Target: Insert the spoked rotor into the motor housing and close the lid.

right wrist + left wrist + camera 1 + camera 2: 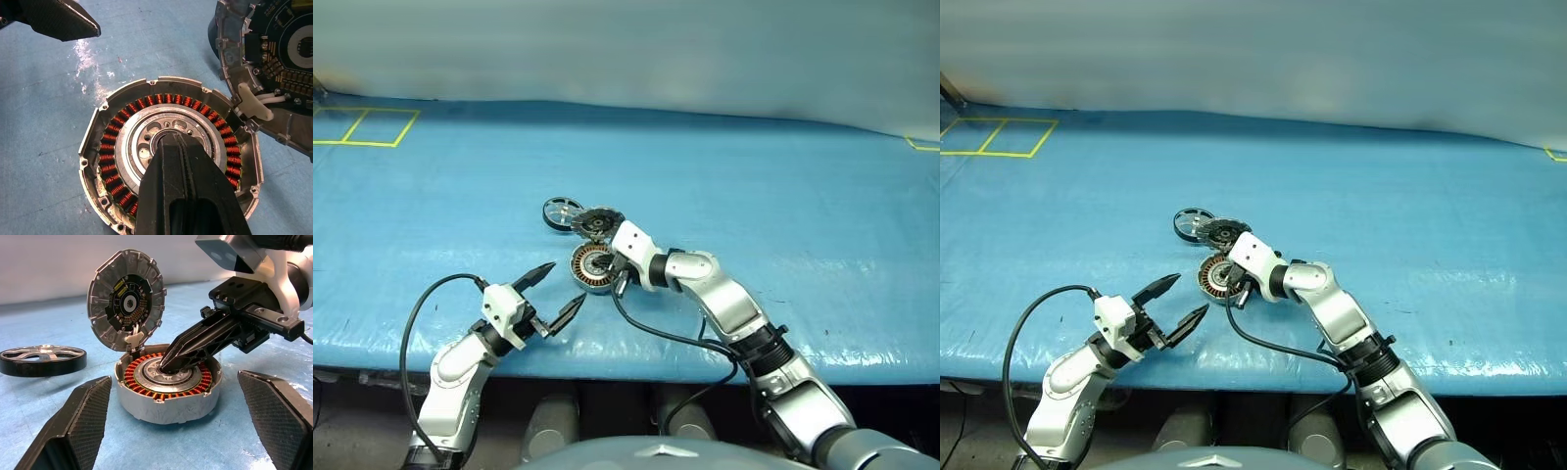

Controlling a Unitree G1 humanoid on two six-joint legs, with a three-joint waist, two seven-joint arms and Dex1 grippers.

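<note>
On a blue bench (783,196), the left claw (561,288) hovers with its two fingers spread wide and nothing between them, aimed toward the motor housing (592,268), which lies at about two o'clock from it and just beyond its tips. The rotor (562,211) lies flat on the bench at about eleven o'clock from the housing, just beside the raised lid (597,223) and not yet inserted; no claw touches it. The lid stands open on its hinge at the housing's far edge, its dark segmented inner face turned toward the robot. The right claw (171,363) reaches in from four o'clock, fingers pressed together, tips set down into the housing's silver centre inside the ring of copper windings; it carries nothing that can be seen. The coming move likely turns on the rotor: it sits flat, axis upright, to the far left of the housing, at about twelve o'clock from the left claw. The right claw's tips are somewhat closer to it, but the left claw is open and free, while the right must first lift clear and pass the upright lid.
</note>
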